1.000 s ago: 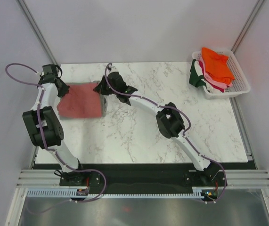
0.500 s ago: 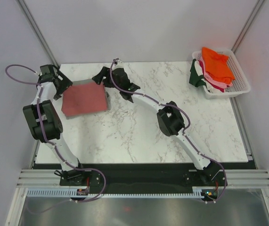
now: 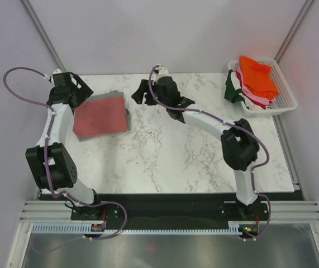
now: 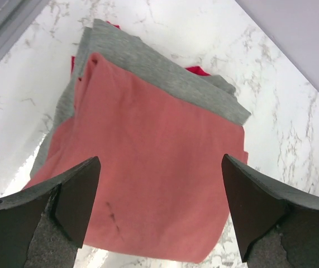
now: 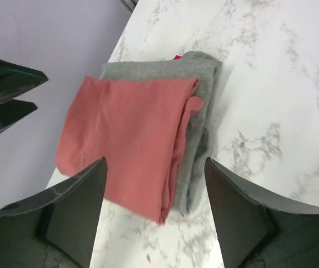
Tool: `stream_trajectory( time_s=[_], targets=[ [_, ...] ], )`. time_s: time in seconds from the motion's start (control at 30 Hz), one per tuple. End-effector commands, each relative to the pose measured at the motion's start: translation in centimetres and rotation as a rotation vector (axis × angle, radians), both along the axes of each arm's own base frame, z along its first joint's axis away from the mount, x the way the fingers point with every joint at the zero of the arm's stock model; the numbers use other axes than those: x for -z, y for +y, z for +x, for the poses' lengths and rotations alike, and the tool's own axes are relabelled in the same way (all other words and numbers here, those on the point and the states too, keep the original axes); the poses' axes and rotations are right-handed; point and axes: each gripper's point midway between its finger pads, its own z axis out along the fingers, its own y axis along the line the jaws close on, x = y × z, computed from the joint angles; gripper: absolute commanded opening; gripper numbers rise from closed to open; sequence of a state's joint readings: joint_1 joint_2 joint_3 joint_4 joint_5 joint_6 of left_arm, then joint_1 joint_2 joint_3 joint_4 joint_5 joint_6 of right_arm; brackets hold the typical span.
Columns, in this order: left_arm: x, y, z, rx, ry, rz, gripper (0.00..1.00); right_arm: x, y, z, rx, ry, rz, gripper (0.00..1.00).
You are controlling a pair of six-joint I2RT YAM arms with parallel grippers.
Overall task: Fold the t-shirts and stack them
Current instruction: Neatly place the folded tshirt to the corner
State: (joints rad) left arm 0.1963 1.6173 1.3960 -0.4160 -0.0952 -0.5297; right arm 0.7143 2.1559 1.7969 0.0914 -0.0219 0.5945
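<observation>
Salmon-pink t-shirt lying folded atop grey t-shirt, stack sitting at far left of counter. Grey edge showing along far and right sides; sliver of red cloth peeking out beneath. Left end effector hovering by stack's far left corner, fingers spread wide, holding nothing. Right end effector hovering just right of stack, fingers spread, gripping nothing. Orange t-shirt topping heap in white basket at far right corner; dark green t-shirt hanging over rim.

White tubular links, bulky black joint housings on left arm and right arm; purple cable trailing behind left hand, right hand; black wedge-shaped fingers.
</observation>
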Motion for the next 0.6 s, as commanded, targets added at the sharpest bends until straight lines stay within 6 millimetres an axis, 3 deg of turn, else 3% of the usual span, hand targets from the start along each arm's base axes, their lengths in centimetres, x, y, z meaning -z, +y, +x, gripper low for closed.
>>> stream_trajectory(
  time_s=[0.0, 0.03, 0.07, 0.1, 0.13, 0.17, 0.2, 0.23, 0.27, 0.3, 0.33, 0.37, 0.4, 0.43, 0.5, 0.53, 0.57],
  targets=[
    [0.4, -3.3, -1.0, 0.093, 0.022, 0.024, 0.96, -5.1, -5.6, -1.9, -0.006, -0.073, 0.019, 0.77],
    [0.3, -4.9, -0.8, 0.135, 0.016, 0.018, 0.95, -2.2, -8.2, -2.1, 0.023, -0.019, -0.013, 0.77],
    [0.5, -6.4, -0.8, 0.170, 0.022, 0.028, 0.95, -1.8, -9.6, -2.6, 0.038, -0.006, -0.018, 0.77],
    [0.6, -10.0, -0.6, 0.249, 0.027, 0.046, 0.95, -3.7, -11.3, -3.4, 0.052, -0.034, -0.004, 0.77],
    [0.7, -11.6, -0.4, 0.278, 0.023, 0.045, 0.95, -1.1, -13.6, -3.9, 0.085, 0.004, -0.040, 0.77],
    [0.7, -14.2, -0.1, 0.339, 0.010, 0.021, 0.95, -2.7, -15.1, -4.7, 0.108, -0.028, -0.028, 0.77],
    [1.1, -16.4, 0.4, 0.411, 0.010, -0.032, 0.95, -2.4, -16.4, -5.1, 0.134, -0.038, -0.050, 0.77],
    [1.1, -17.9, 0.7, 0.448, 0.003, -0.062, 0.94, -0.6, -18.0, -5.8, 0.161, -0.015, -0.079, 0.77],
    [0.4, -20.3, 1.1, 0.503, -0.019, -0.079, 0.94, -1.7, -18.9, -6.5, 0.169, -0.046, -0.079, 0.77],
    [0.8, -21.7, 1.4, 0.538, -0.011, -0.087, 0.94, -1.4, -19.5, -7.0, 0.176, -0.050, -0.095, 0.77],
    [2.3, -22.9, 1.9, 0.563, 0.021, -0.093, 0.94, 0.2, -20.4, -7.7, 0.190, -0.031, -0.125, 0.77],
    [2.0, -24.9, 2.4, 0.609, 0.012, -0.098, 0.94, -0.2, -21.1, -8.1, 0.212, -0.046, -0.128, 0.78],
    [2.5, -25.8, 2.6, 0.633, 0.021, -0.110, 0.93, 0.1, -21.4, -8.3, 0.213, -0.047, -0.136, 0.79],
    [4.4, -26.8, 2.8, 0.664, 0.061, -0.131, 0.93, 1.1, -21.6, -8.8, 0.207, -0.035, -0.153, 0.79],
    [5.1, -28.2, 3.1, 0.698, 0.076, -0.163, 0.93, 1.9, -22.0, -9.3, 0.207, -0.014, -0.174, 0.80],
    [6.9, -28.9, 3.1, 0.722, 0.114, -0.190, 0.93, 2.7, -22.4, -9.5, 0.213, -0.001, -0.192, 0.80],
    [6.9, -29.4, 3.5, 0.737, 0.111, -0.192, 0.93, 2.7, -22.6, -9.8, 0.217, -0.006, -0.192, 0.81]
  ],
)
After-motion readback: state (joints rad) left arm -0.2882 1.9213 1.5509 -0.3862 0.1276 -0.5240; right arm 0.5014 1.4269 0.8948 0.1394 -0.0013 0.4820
